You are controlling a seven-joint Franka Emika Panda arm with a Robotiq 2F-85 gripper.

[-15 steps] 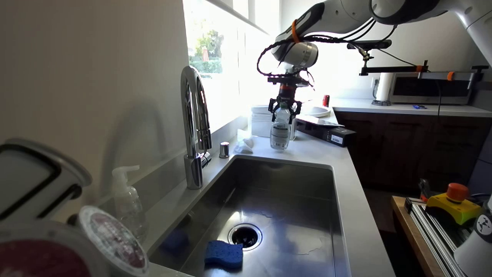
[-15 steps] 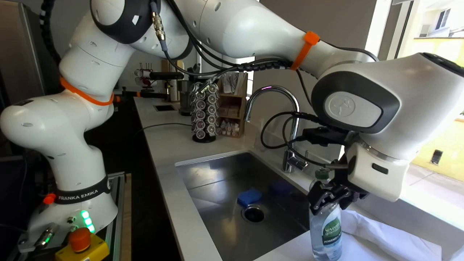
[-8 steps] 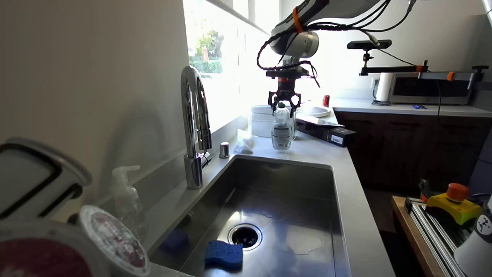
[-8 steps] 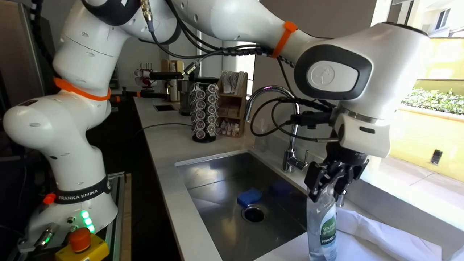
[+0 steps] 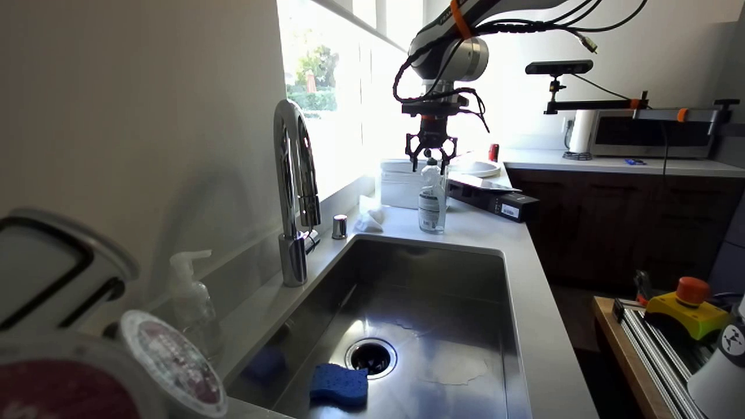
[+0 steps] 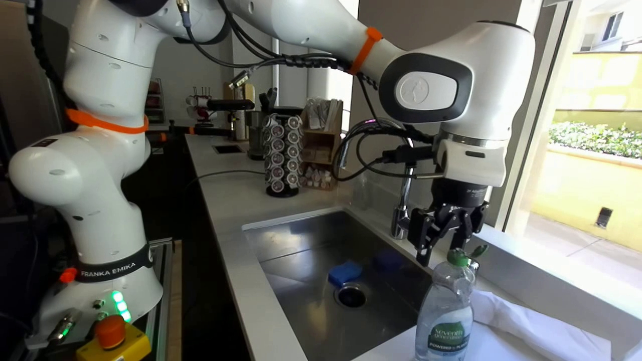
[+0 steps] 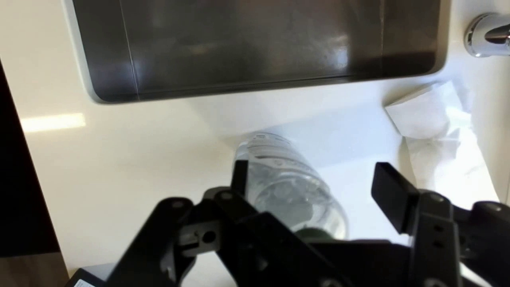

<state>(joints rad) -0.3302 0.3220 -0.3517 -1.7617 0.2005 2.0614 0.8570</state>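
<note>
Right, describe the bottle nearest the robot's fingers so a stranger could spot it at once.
Find the rectangular steel sink in the pale countertop. Past its far end in an exterior view, close to the black robot fingers, is a clear plastic bottle. Its green cap and printed label set it apart from the clear pump-topped bottle.

Window [image 5: 343, 110] bright with day, burnt out to white in places; green foliage [image 5: 317, 73] outside. Also outdoors, in an exterior view: low yellow wall [image 6: 567, 185], leafy shrubs [image 6: 597, 139] behind it. Indoor wall [image 5: 134, 105] grey-beige, dim, plain, bearing a soft curved shadow [image 5: 204, 186]. Pale counter [image 5: 553, 343] under the window, turning at the far end over dark wood cabinets [image 5: 617, 218]. Wrist view: bright streak of light [image 7: 53, 122] on the counter. Visible floor [image 5: 576, 317] dark, in shadow.
</note>
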